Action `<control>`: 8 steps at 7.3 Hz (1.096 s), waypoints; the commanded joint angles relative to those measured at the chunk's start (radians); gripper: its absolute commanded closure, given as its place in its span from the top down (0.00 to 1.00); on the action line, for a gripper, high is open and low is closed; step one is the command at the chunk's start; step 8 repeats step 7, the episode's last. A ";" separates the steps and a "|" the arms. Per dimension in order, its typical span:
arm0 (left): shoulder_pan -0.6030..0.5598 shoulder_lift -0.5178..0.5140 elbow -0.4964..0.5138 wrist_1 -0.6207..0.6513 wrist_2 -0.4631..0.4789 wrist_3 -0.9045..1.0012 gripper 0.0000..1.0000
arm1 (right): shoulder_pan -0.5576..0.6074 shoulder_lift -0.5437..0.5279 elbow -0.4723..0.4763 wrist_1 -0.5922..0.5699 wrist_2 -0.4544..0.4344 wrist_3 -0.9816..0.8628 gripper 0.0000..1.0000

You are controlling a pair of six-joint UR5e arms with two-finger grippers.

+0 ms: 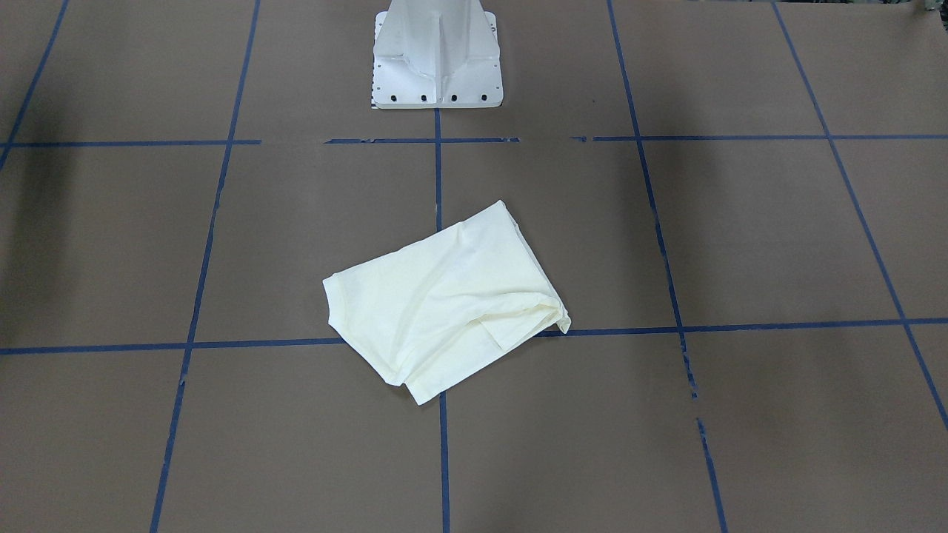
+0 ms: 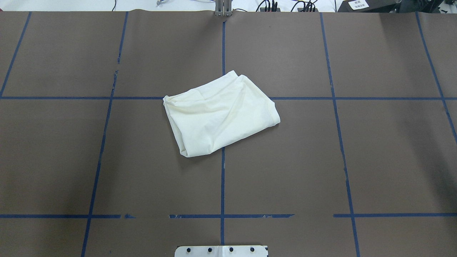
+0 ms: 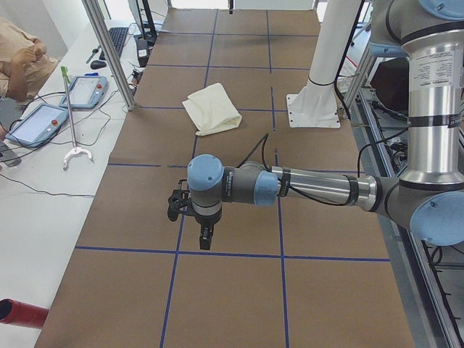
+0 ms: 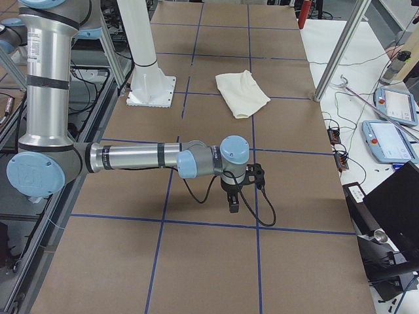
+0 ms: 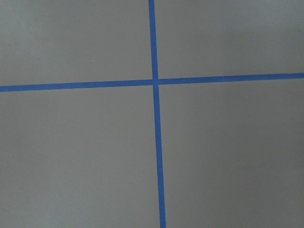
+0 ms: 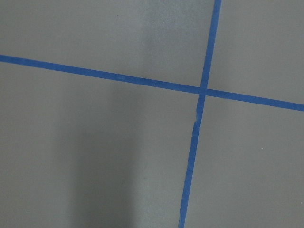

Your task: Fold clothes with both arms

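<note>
Overhead exterior shows one folded cream shirt on the table. Two arms hang well apart from it; left gripper and right gripper jaws, I cannot tell.

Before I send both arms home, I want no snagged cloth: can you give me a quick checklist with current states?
1. Shirt folded into one compact bundle: ok, though one corner is rumpled.
2. Shirt free of the left gripper: ok, it hangs over bare table, well apart.
3. Shirt free of the right gripper: ok, likewise well apart.
4. Jaws open: cannot tell, only the side views show them.
5. Operator off the table: ok, at the side bench.
</note>
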 commanded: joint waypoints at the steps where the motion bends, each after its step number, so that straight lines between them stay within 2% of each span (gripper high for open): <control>1: 0.000 -0.001 0.000 -0.001 0.012 -0.005 1.00 | 0.000 0.000 0.001 0.000 0.001 0.000 1.00; 8: 0.000 -0.004 -0.010 -0.001 0.012 -0.005 1.00 | 0.000 0.000 0.000 0.000 0.001 0.000 1.00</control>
